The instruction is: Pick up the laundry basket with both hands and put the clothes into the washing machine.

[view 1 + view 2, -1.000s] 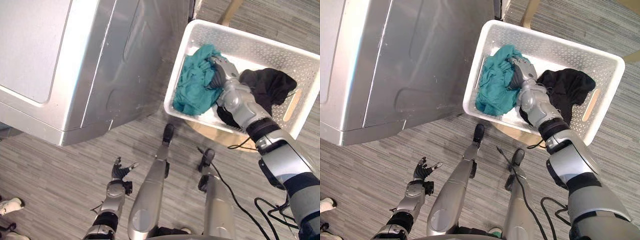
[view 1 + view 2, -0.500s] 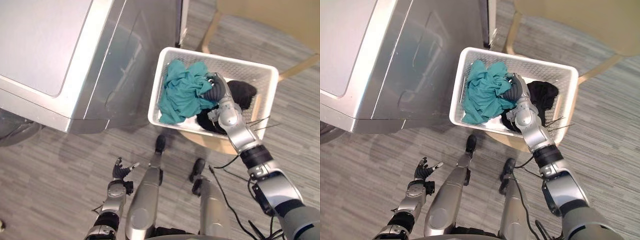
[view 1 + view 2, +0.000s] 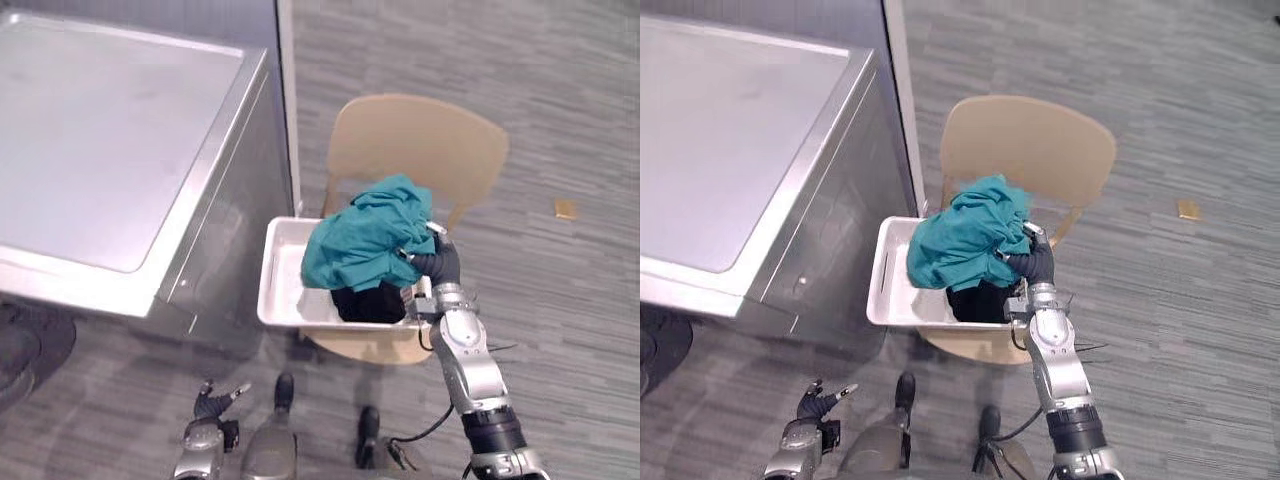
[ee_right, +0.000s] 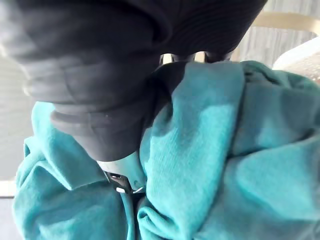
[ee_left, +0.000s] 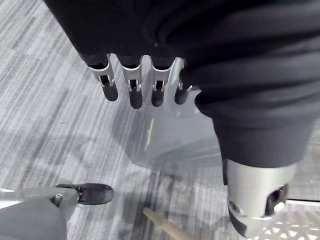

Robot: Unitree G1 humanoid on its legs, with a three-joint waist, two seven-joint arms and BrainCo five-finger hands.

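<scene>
Right hand [image 3: 440, 268] clamped on teal garment [image 3: 365, 240]: lift clear of basket [image 3: 280, 272], carry toward nine-o'clock washing machine [image 3: 110, 170]; left hand [image 3: 210, 404] slack-fingered.

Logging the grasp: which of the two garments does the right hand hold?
The teal garment, bunched in the right hand above the white basket; the black garment lies inside, beneath it.

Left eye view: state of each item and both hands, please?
Laundry basket: on chair seat, not lifted.
Teal garment: bunched, held up over basket.
Black garment: lying in basket.
Washing machine: door cannot be judged.
Right hand: shut on teal garment.
Left hand: open, empty, low.
</scene>
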